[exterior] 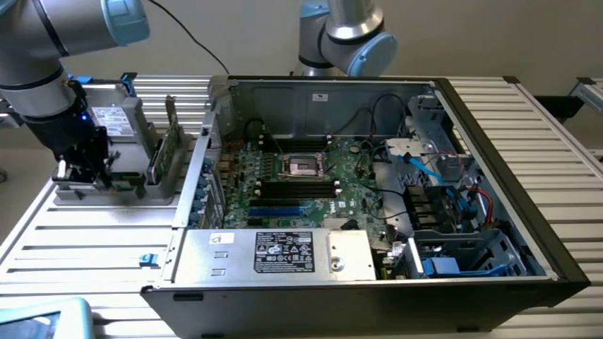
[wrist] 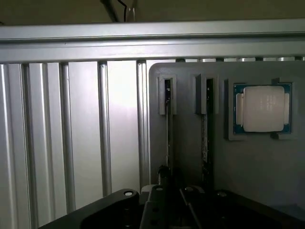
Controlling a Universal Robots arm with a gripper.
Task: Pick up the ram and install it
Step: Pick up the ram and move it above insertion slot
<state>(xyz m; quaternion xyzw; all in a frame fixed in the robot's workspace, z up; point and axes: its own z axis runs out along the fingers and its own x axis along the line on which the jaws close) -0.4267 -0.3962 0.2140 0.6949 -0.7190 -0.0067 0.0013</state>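
Observation:
The ram [wrist: 167,129] stands on edge in one slot of a grey holder [wrist: 190,157], seen end-on as a thin dark strip. My gripper [wrist: 169,193] sits right over it, with one finger on each side of the strip, shut on it. A second stick [wrist: 208,133] stands in the neighbouring slot. In the exterior view my gripper [exterior: 80,169] is down at the holder [exterior: 123,194] on the exterior view's left, beside the open computer case, and an upright green stick [exterior: 168,152] stands in the holder.
A square silver processor chip [wrist: 262,109] lies in a recess of the holder. The open case [exterior: 509,176] holds the motherboard [exterior: 354,176] with dark memory slots [exterior: 296,188]. A second arm [exterior: 344,35] stands behind the case. The table is ribbed aluminium [wrist: 71,133].

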